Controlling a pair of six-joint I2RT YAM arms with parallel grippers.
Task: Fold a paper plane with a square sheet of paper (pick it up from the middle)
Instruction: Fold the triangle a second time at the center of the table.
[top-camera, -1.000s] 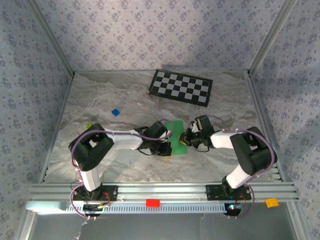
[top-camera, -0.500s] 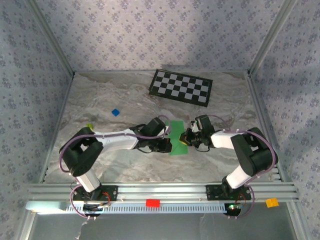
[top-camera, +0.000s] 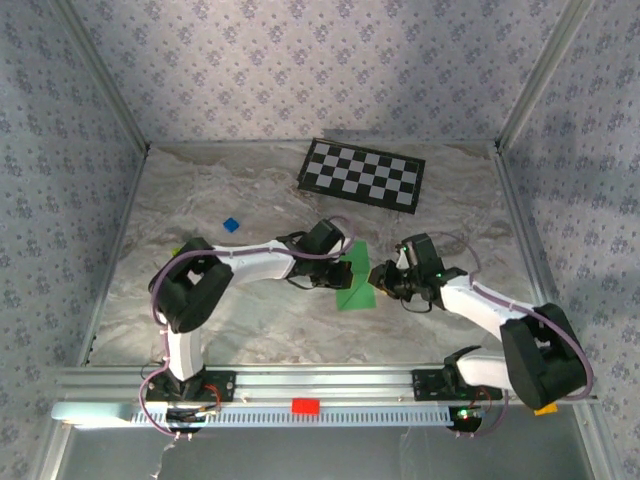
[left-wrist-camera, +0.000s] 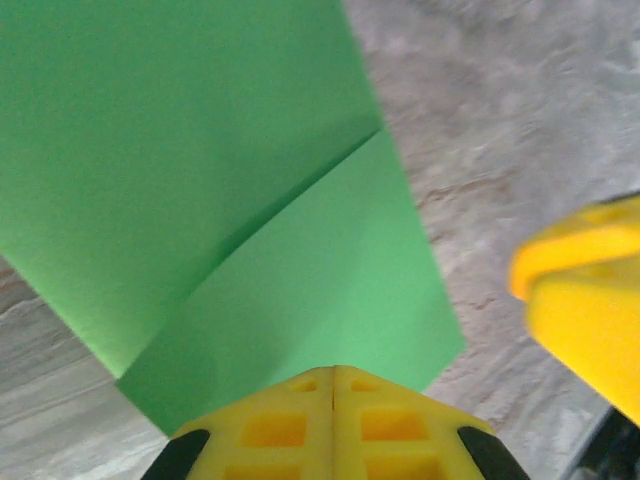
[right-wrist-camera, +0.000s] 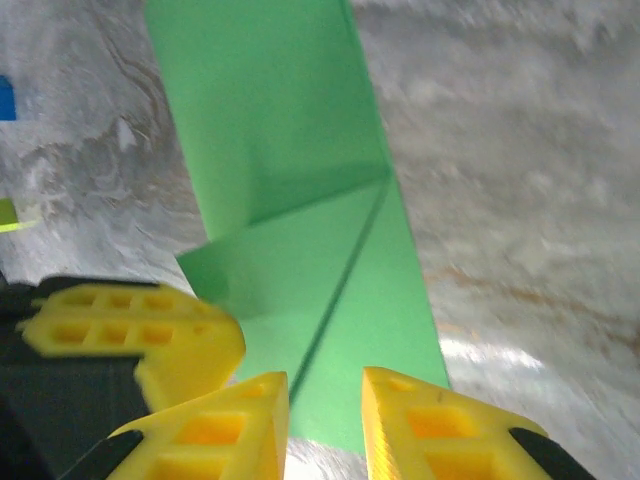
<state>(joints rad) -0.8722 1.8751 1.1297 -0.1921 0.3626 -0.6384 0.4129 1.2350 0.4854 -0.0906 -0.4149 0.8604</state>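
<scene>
At the left, our left gripper (left-wrist-camera: 333, 372) has its yellow fingers pressed flat together with no gap. Their tips sit right at the near-left edge of the green sheet (left-wrist-camera: 200, 150). We cannot tell whether a sliver of paper is caught between them or whether they are only above it. Either way, we judge that the closed tips are raised a little above the marbled table (top-camera: 250, 320) and on the move. Just ahead of those tips the sheet lies flat, already folded narrow, and a diagonal crease shows where one flap lies over the layer beneath. To the right, our right gripper (right-wrist-camera: 325, 385) has its fingers a little apart and nothing is held between them. The sheet's near edge lies directly in front of the gap, and the crease runs away from the tips. We read this as a pause beside the fold while the other side moves above the paper.
</scene>
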